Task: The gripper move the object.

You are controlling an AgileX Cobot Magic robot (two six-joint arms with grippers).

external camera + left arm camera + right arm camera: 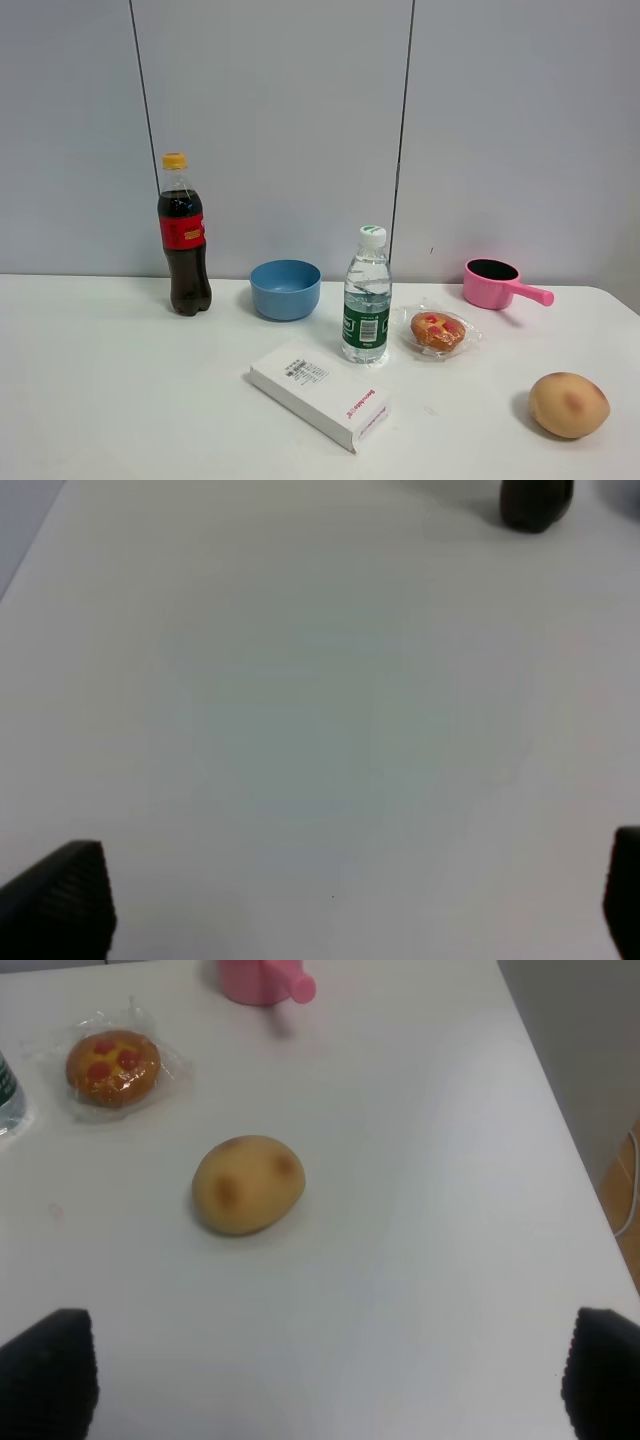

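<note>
The clear water bottle (367, 300) with white cap and green barcode label stands upright near the middle of the white table (100, 400). A sliver of it shows at the edge of the right wrist view (8, 1100). Neither gripper shows in the exterior view. In the left wrist view my left gripper (360, 900) is open and empty over bare table. In the right wrist view my right gripper (320, 1380) is open and empty, short of a tan round bun-like object (247, 1183).
A dark cola bottle (184, 240) stands at the back left; its base shows in the left wrist view (535, 502). A blue bowl (285, 288), a white box (320, 392), a wrapped pastry (438, 330), a pink pot (497, 282) and the tan object (568, 404) surround the water bottle.
</note>
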